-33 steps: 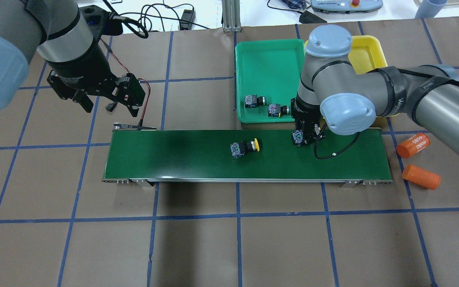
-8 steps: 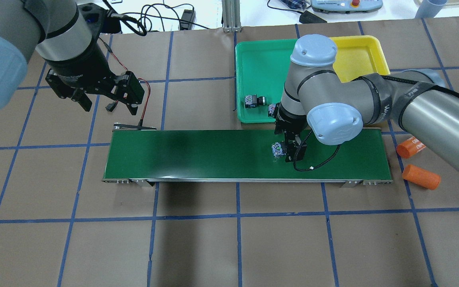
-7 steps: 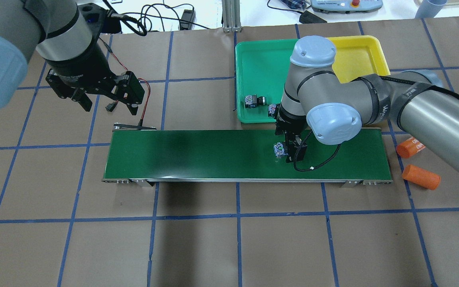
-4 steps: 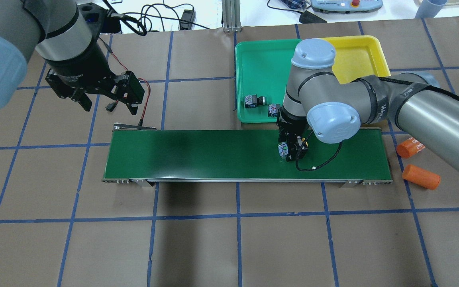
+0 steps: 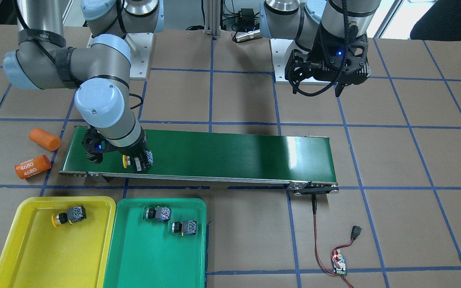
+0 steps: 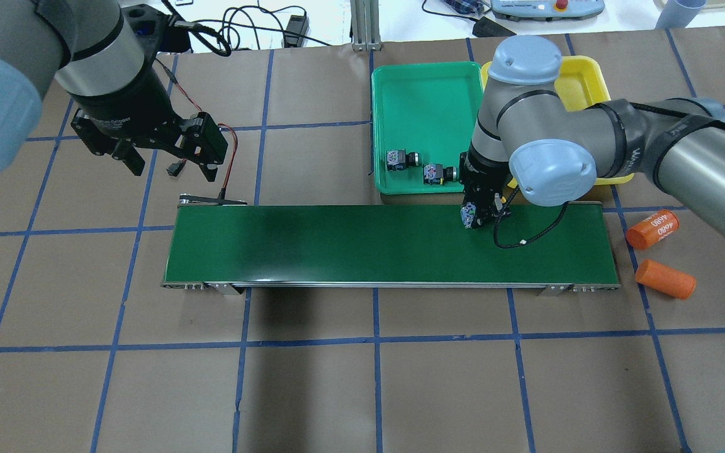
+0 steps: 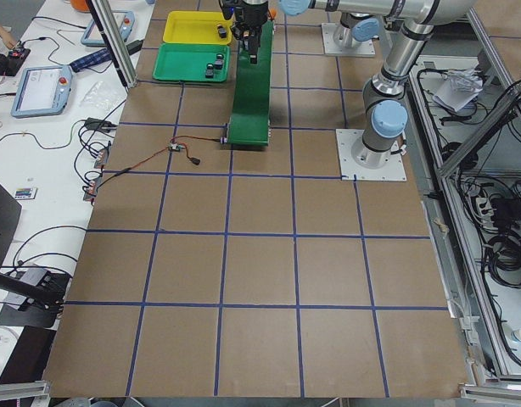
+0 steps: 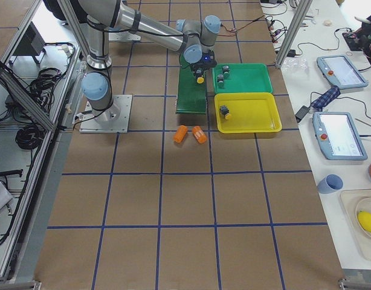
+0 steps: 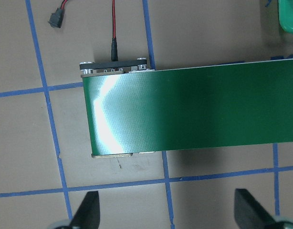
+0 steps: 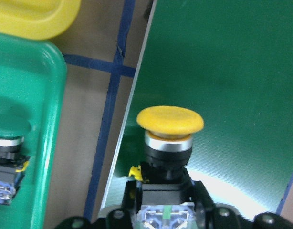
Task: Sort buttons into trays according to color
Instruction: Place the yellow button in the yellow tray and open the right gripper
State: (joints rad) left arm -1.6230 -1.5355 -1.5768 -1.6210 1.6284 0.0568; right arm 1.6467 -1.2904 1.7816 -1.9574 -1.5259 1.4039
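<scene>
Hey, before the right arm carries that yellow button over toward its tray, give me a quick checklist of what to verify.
1. Yellow button clamped in right pincer: ok.
2. It is lifted clear of the conveyor belt: cannot tell.
3. Bare floor left in yellow tray: ok.
4. Green tray holds only green buttons: ok.
5. Left pincer open, away from both trays: ok.

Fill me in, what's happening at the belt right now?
The right end effector is shut on a yellow-capped button, over the conveyor belt at the end nearest the trays. The yellow tray holds one yellow button, and the green tray holds two green buttons. The left end effector hangs open and empty above the table by the belt's other end.
</scene>
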